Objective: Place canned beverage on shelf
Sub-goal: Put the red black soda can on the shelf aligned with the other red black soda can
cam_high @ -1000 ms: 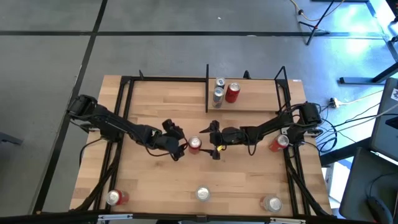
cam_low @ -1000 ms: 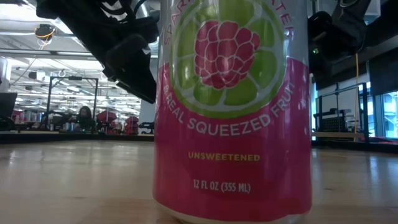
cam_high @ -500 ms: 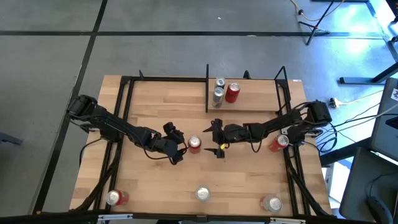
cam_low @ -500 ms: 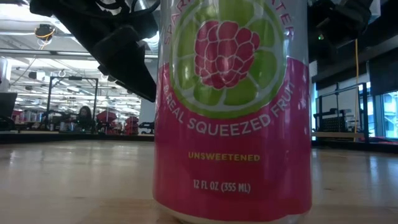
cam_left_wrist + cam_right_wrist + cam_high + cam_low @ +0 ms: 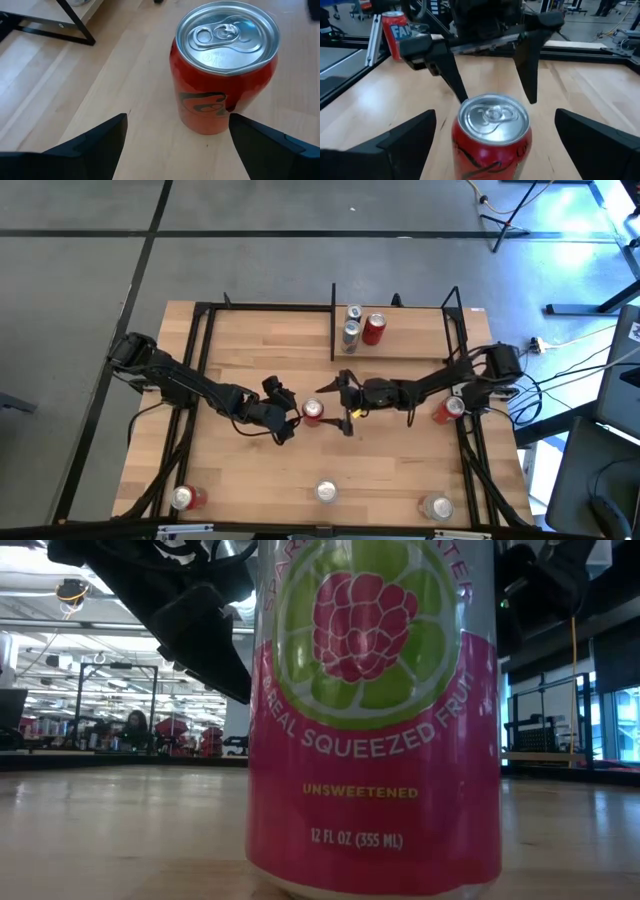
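Note:
A red can [image 5: 313, 411] stands upright on its base in the middle of the wooden table. My left gripper [image 5: 290, 417] is open on the can's left; in the left wrist view the can [image 5: 222, 65] stands just beyond its spread fingers. My right gripper [image 5: 338, 406] is open on the can's right; in the right wrist view the can [image 5: 492, 137] sits low between its wide fingers and touches neither. The shelf [image 5: 420, 335] is at the table's far side and holds three cans [image 5: 362, 326].
Loose cans [image 5: 448, 409] stand near the front edge [image 5: 185, 498] [image 5: 437, 506] and by the right arm. A pink sparkling-water can [image 5: 375, 710] stands at the front edge and fills the low view. Black frame bars [image 5: 200, 350] run along the table's sides.
My right gripper has risen a little beside the red can and tipped closer to level. The red can has stayed in place.

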Controlling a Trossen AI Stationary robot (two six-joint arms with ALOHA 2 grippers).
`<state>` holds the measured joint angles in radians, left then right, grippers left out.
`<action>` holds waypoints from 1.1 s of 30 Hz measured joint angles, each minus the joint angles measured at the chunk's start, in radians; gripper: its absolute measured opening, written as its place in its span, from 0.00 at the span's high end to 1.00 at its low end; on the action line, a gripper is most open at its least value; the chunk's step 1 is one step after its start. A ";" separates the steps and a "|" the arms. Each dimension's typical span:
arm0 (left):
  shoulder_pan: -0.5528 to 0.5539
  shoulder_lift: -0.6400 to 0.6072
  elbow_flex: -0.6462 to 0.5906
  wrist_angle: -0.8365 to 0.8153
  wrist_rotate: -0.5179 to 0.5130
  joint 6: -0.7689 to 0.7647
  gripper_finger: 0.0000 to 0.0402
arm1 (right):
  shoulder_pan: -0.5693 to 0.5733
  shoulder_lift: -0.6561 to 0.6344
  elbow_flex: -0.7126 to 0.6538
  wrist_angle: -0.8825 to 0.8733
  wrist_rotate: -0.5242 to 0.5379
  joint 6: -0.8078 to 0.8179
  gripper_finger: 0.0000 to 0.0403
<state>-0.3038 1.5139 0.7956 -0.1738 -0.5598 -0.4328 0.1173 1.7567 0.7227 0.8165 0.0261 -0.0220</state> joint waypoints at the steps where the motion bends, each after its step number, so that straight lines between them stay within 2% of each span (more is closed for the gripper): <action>1: 0.000 0.000 0.000 0.000 0.000 0.000 0.16 | 0.000 0.013 0.001 0.014 0.002 0.008 0.02; 9: 0.000 0.000 0.000 0.000 0.000 0.000 0.16 | 0.000 0.134 0.087 0.014 0.004 0.019 0.02; 15: 0.000 0.000 0.000 0.000 0.000 0.000 0.16 | 0.001 0.159 0.124 -0.044 0.015 0.018 0.03; 18: 0.000 0.000 0.000 0.000 0.000 0.000 0.16 | 0.001 0.159 0.125 -0.039 0.016 0.018 0.11; 22: -0.004 0.000 0.000 0.001 0.000 0.027 0.16 | 0.001 0.158 0.125 -0.044 0.015 0.012 0.30; 23: -0.006 0.000 0.000 0.001 -0.002 0.035 0.16 | 0.001 0.152 0.125 -0.052 0.015 0.011 0.33; 26: -0.019 0.000 0.000 0.000 -0.003 0.052 0.16 | 0.001 0.111 0.108 -0.088 0.008 -0.013 0.33; 33: -0.040 0.000 0.000 -0.013 -0.004 0.053 0.16 | 0.001 -0.104 0.019 -0.208 0.037 -0.035 0.33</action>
<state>-0.3443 1.5139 0.7959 -0.1863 -0.5640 -0.3794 0.1181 1.6522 0.7417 0.6084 0.0632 -0.0574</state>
